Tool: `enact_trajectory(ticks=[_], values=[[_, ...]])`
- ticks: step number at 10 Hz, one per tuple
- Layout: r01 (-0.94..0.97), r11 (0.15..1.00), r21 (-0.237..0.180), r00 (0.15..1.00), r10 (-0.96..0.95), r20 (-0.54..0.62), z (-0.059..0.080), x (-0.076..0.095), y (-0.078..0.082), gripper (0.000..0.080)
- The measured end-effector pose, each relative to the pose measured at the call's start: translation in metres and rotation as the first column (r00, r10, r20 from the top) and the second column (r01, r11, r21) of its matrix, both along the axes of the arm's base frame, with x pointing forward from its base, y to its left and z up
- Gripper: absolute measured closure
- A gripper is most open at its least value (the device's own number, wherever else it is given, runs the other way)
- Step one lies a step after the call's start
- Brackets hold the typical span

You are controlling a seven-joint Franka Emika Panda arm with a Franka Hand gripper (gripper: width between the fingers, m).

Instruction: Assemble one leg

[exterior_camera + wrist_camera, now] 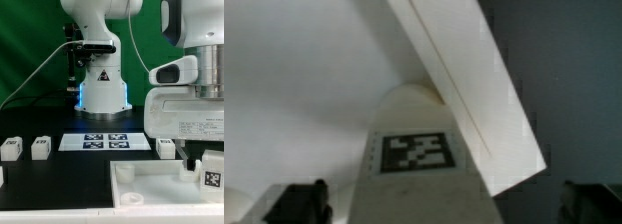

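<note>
A leg (212, 173), a small white block with a black-and-white tag, stands at the large white panel (150, 186) near its corner at the exterior view's right. My gripper (203, 163) is low over that leg. In the wrist view the leg (416, 150) sits between the two dark fingers (295, 203), with a gap on each side, so the jaws stand open around it. The panel's raised rim (473, 90) runs just beside the leg. Four more legs lie on the table: three at the exterior view's left (10, 149) (41, 148) and one near the gripper (166, 147).
The marker board (108, 141) lies in front of the robot base (103, 92). The panel fills the front right of the table in the exterior view. The black table (562, 60) shows past the panel's rim in the wrist view.
</note>
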State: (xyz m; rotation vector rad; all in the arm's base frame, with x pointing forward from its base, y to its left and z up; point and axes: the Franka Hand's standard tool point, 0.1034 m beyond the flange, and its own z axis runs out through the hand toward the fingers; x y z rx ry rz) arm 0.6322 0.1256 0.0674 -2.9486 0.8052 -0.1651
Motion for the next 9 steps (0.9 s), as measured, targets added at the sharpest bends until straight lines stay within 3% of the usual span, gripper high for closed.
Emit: enact_trajectory(ticks=[2, 3, 4, 6, 9], values=[[0.022, 1.000, 0.002, 1.000, -0.022, -0.001, 0.0000, 0.0000, -0.0003, 0.0376], [0.094, 0.996, 0.010, 0.996, -0.094, -0.008, -0.0005, -0.0006, -0.0018, 0.0376], [0.227, 0.974, 0.023, 0.974, -0.226, -0.019, -0.0011, -0.0013, -0.0036, 0.0502], [0.381, 0.923, 0.043, 0.924, -0.380, -0.035, -0.0013, -0.0013, -0.0042, 0.0502], [0.777, 0.624, 0.083, 0.630, -0.768, -0.117, -0.0021, -0.0008, -0.0037, 0.0502]])
